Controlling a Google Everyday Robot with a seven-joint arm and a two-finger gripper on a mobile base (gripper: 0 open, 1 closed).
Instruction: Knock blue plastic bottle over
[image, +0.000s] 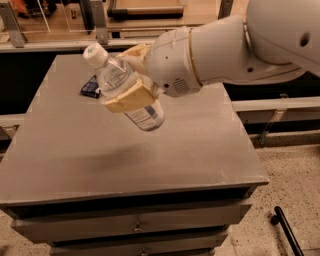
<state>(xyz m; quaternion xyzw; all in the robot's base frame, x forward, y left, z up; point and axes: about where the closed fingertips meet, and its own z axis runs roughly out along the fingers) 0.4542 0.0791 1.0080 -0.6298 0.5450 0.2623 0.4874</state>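
Grey worktop (210, 150) fills the camera view. Above its far-left part, the gripper (118, 80) has its fingers (130, 96) clamped around the middle of the blue plastic bottle (147, 115). The bottle appears lifted and tilted, cap toward the far-left corner, base toward the near-right.

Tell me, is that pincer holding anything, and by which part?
Yes. The pincer grips the bottle around its middle, holding it tilted above the table.

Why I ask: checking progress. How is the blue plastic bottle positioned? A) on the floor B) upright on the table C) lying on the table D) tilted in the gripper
D: the gripper clamps the blue plastic bottle between its fingers, tilted, above the table.
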